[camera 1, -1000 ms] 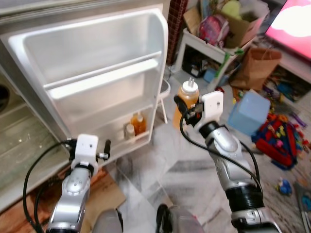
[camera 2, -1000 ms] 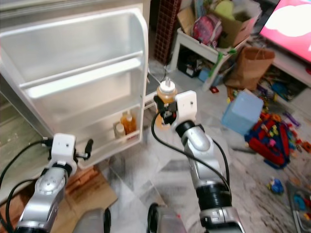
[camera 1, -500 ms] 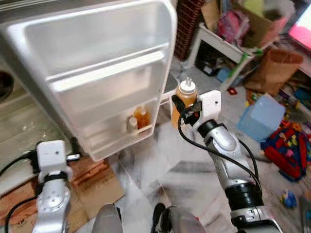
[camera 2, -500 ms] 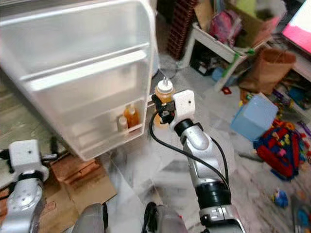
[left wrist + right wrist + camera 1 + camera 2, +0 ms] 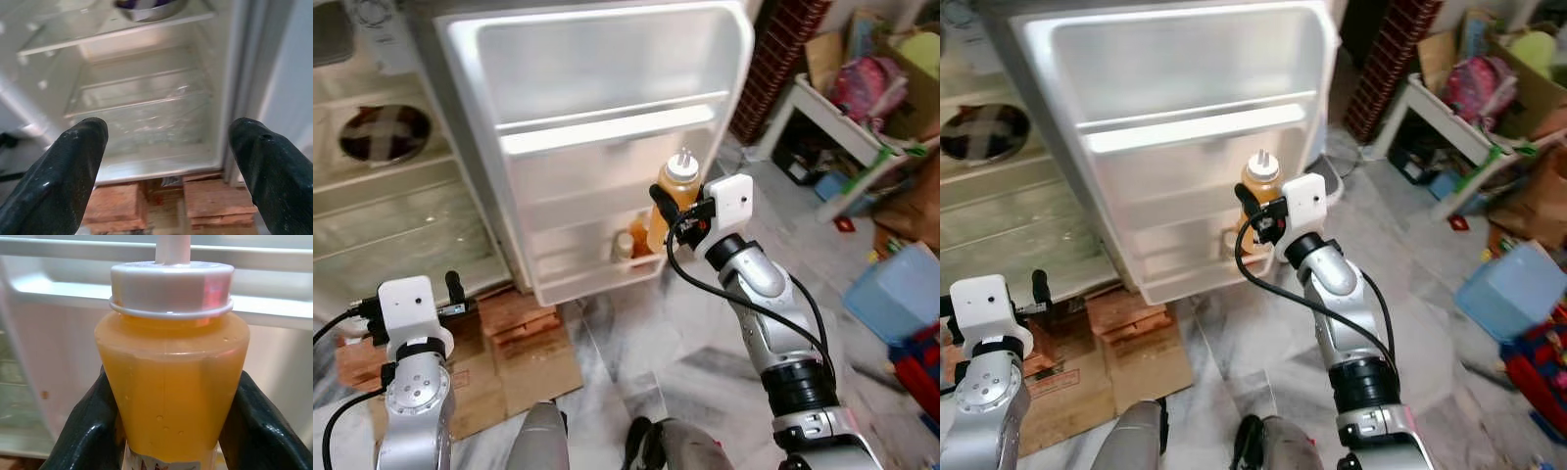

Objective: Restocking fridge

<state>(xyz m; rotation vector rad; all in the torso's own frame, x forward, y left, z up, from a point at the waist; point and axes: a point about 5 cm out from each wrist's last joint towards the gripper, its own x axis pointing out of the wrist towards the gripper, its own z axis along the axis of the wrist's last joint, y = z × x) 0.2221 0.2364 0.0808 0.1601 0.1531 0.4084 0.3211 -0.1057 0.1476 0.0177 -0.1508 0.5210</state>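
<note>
Fridge door (image 5: 607, 108) now faces the robot squarely, so the orange bottle (image 5: 672, 196) pinched by the right gripper (image 5: 677, 217) sits just before its shelves, the left gripper (image 5: 166, 166) spread wide and empty.

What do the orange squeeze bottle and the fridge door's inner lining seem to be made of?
The orange squeeze bottle, held in the right hand, looks like soft translucent plastic with an opaque white cap: the liquid shows through. The fridge door's white inner lining looks like glossy moulded plastic, with rounded corners and soft reflections.
</note>
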